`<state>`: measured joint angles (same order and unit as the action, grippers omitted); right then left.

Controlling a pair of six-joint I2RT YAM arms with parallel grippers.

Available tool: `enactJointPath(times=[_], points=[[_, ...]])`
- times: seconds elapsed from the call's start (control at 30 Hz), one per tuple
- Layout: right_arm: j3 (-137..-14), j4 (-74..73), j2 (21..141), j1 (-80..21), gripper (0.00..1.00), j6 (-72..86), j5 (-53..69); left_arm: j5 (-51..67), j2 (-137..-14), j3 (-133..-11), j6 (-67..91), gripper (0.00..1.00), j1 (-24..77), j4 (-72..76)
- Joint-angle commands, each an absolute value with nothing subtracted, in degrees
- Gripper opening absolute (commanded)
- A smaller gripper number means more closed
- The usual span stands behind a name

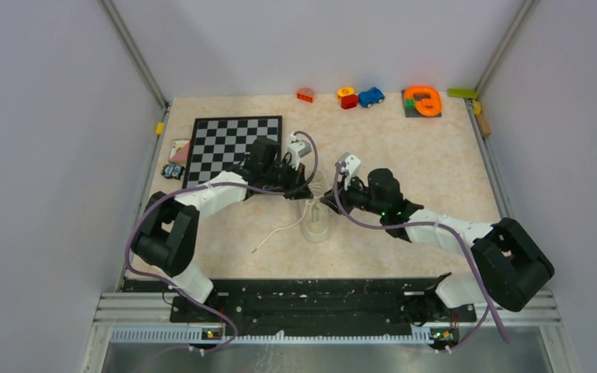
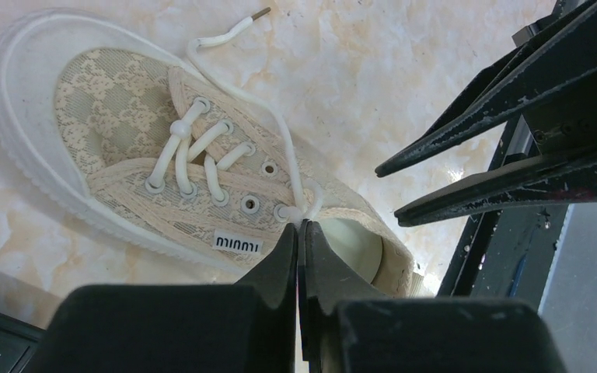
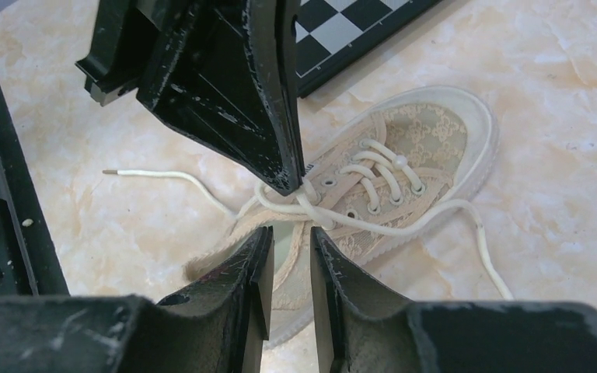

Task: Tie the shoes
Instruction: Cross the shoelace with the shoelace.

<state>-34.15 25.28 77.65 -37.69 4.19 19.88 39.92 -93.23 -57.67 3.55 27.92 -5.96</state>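
top view / sneaker: cream low-top canvas sneaker (image 1: 316,221) sits sole down near the middle of the beige marbled table (image 1: 404,155), beside the black-and-white chessboard (image 1: 233,144), rounded pale toe away from the arm bases.
top view / laces: one long white lace (image 1: 276,231) trails off the sneaker to its left, lying on the table.
top view / left gripper: left gripper (image 1: 299,191) is down over the middle of the sneaker; jaw state can't be read here.
top view / right gripper: right gripper (image 1: 329,203) is at the same part from the right, just beside the left one; gap not readable.
left wrist / left gripper: left gripper (image 2: 301,231) has jaws pressed together with no gap, tips right at the top eyelets where the laces (image 2: 280,132) cross. Can't tell whether a strand is pinched.
left wrist / sneaker: sneaker (image 2: 116,109) runs diagonally, toe upper left, ankle opening directly under the fingertips.
left wrist / right gripper: right gripper (image 2: 389,196) is to the right of the opening, fingers apart, nothing between them.
right wrist / right gripper: right gripper (image 3: 290,235) has a narrow gap with nothing in it, hovering over the ankle opening.
right wrist / left gripper: left gripper (image 3: 289,180) has its tip touching the lace crossing.
right wrist / sneaker: sneaker (image 3: 427,132) has its toe far right; laces (image 3: 186,180) spread out both ways; chessboard (image 3: 342,31) lies beyond.
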Motion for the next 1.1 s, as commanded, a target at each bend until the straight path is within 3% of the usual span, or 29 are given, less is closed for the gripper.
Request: enactJointPath(times=[0.0, 0.1, 0.3, 0.43, 0.47, 0.67, 1.07], points=[[-33.89, 31.89, 77.36, -37.35, 0.25, 1.85, 22.07, 41.50, -94.06, -60.98, 3.97, 0.00, 28.19, -6.85], [-34.38, 31.34, 77.38, -37.42, 0.25, 1.59, 22.32, 41.16, -94.05, -61.27, 3.85, 0.01, 28.21, -7.92], [-34.13, 31.26, 76.64, -37.44, 0.25, 2.18, 21.84, 42.08, -94.13, -61.22, 3.08, 0.26, 28.21, -9.59], [-34.08, 30.68, 76.13, -37.44, 0.24, 2.11, 22.13, 41.52, -94.17, -61.17, 2.82, 0.29, 28.21, -10.05], [-33.96, 30.65, 76.05, -37.44, 0.24, 2.04, 22.17, 41.55, -94.23, -61.25, 2.75, 0.29, 28.16, -10.17], [-33.83, 30.45, 76.09, -37.44, 0.24, 1.80, 23.38, 41.48, -95.66, -63.00, 2.87, 0.00, 28.21, -11.15], [-35.74, 29.93, 80.51, -39.90, 0.23, -4.72, 22.92, 46.16, -98.26, -67.09, 6.88, 0.00, 27.45, -11.66]])
